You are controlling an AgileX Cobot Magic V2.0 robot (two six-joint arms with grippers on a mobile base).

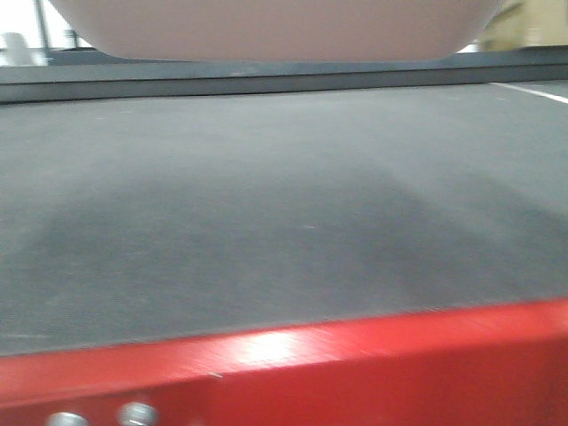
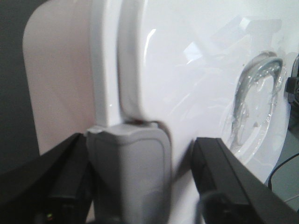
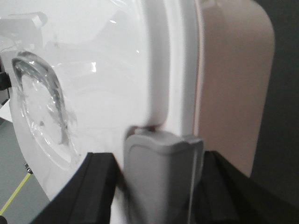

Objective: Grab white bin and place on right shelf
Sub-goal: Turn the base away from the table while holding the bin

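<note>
The white bin (image 1: 266,31) shows only its pale pinkish underside at the top edge of the front view, hanging over a grey deck with a shadow under it. In the left wrist view the white bin (image 2: 187,93) fills the frame: glossy lid with a recessed handle on the right, pinkish side on the left. My left gripper (image 2: 140,144) is closed across the lid edge, its black fingers either side of a grey latch (image 2: 128,172). My right gripper (image 3: 156,158) clamps the opposite grey latch (image 3: 159,182) of the white bin (image 3: 93,93). The right shelf is out of view.
Close in front runs a red beam (image 1: 355,364) with small screws (image 1: 138,414), carrying the wide grey deck (image 1: 266,204). A dark rail crosses behind the deck. Grey floor with a yellow line (image 3: 14,196) shows past the lid, and a thin cable (image 2: 280,168) hangs at right.
</note>
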